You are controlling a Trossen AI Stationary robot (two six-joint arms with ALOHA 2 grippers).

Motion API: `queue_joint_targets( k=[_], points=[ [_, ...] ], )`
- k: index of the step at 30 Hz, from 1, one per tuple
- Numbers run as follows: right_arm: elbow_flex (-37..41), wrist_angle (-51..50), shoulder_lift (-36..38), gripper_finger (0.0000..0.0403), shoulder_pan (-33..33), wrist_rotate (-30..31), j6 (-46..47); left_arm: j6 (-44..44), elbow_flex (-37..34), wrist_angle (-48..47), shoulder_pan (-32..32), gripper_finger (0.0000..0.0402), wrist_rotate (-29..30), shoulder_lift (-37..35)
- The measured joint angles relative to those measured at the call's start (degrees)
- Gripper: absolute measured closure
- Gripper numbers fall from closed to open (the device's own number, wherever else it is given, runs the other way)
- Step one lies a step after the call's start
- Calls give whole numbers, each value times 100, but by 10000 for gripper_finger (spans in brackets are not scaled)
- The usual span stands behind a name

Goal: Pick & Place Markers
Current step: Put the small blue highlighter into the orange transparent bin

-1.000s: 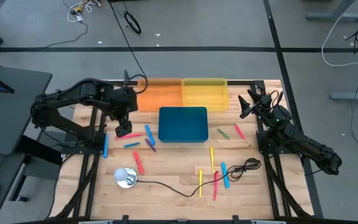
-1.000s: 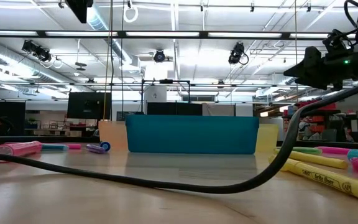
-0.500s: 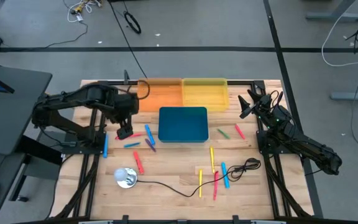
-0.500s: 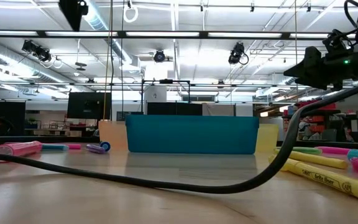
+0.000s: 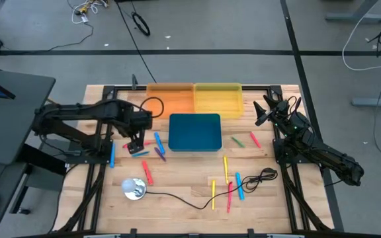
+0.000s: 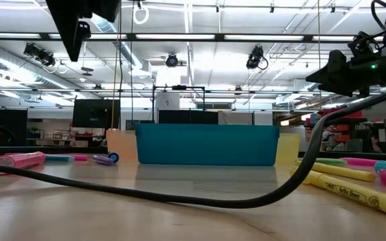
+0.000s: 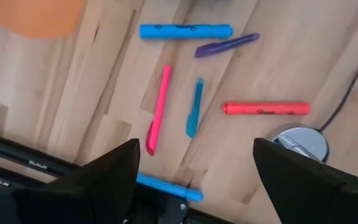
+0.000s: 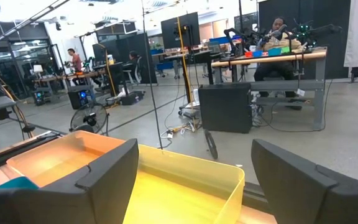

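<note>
several markers (image 7: 159,111) lie loose on the table (image 5: 184,178), and the left gripper (image 5: 135,143) hangs above a small cluster of them with its fingers spread wide apart and nothing between them. right below it, in its wrist view, a pink marker and a teal one (image 7: 194,109) lie side by side, a red one (image 7: 266,108) just beyond, a blue (image 7: 185,31) and a purple (image 7: 226,45) farther out toward the bins. to do this step well, i'd line the fingers across one marker, not along it, and come straight down on the pink one alone — its teal neighbour is near enough to get nudged. the blue bin (image 5: 194,131) sits close beside the gripper, orange (image 5: 170,99) and yellow (image 5: 218,98) bins past it. the right gripper (image 5: 263,112) waits by the yellow bin, fingers apart and empty.

the surface is pale wood planks, crossed by a black cable (image 5: 197,198). beyond is a workshop: grey floor, desks, monitors, people seated far off.
</note>
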State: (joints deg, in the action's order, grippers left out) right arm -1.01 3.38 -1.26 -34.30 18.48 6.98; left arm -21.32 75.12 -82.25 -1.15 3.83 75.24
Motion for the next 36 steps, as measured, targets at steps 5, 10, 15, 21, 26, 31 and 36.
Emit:
queue_joint_targets(
  k=[5, 10, 15, 21, 26, 31, 36],
  points=[
    [2, 0, -2, 89, 2, 0, 0, -88, -550, 581, 149, 81, 46, -2],
    [1, -1, -2, 89, 1, 0, 0, -243, -1076, 1070, 253, 81, 61, -4],
    [2, 0, -1, 89, 2, -1, 0, -92, -1587, 1517, 398, 81, 194, -3],
    [0, 0, 0, 89, 0, 0, 0, -11, -2324, 2272, 485, 81, 217, -2],
    [0, 0, -1, 89, 1, -1, 0, -198, -2757, 2981, 494, 81, 216, 42],
    [0, 0, -2, 89, 2, 0, 0, -208, -2877, 3135, 494, 81, 348, 331],
    [0, 0, -2, 89, 2, 0, 0, -208, -2877, 3292, 494, 81, 607, 672]
  ],
)
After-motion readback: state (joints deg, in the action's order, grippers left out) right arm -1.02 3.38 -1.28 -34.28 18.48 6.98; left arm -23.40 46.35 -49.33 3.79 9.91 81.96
